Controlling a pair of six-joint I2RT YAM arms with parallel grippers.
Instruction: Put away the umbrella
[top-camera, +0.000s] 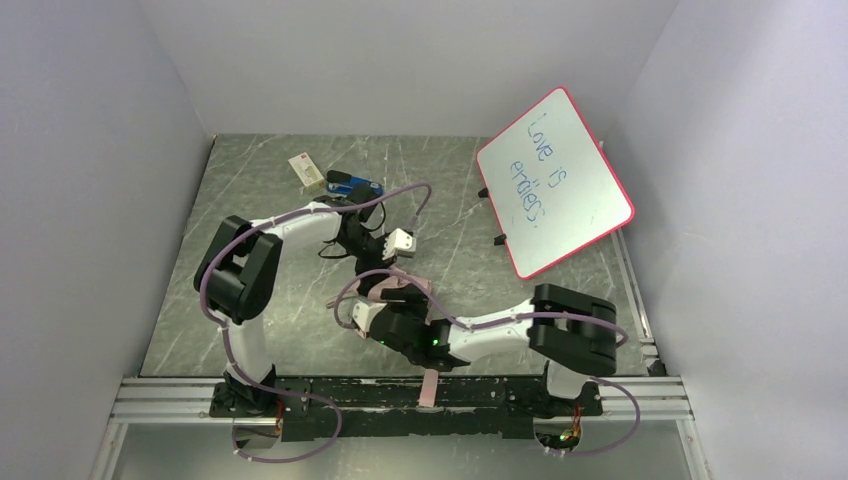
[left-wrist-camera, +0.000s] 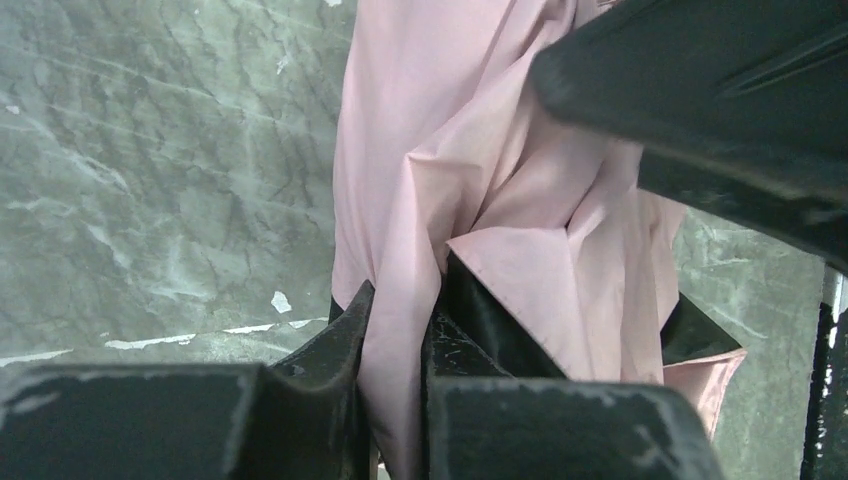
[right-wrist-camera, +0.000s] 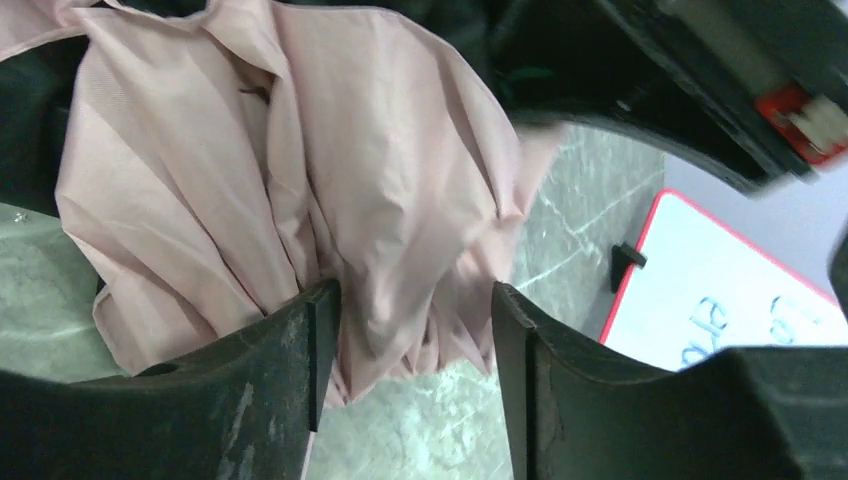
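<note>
We are pinching the far side of the umbrella (left-wrist-camera: 470, 150) in the closed left gripper (left-wrist-camera: 403, 310), the right gripper (right-wrist-camera: 410, 310) straddling its near side, jaws apart.

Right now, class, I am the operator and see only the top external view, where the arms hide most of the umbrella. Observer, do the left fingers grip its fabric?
Observer: Yes. The left wrist view shows the left fingers pinching a thin pink fold of the umbrella.
Operator: And the right fingers?
Observer: The right fingers stand apart, with bunched pink fabric loose between them.
Operator: Is any black side showing?
Observer: Yes, black fabric shows just beside the pinched fold.
</note>
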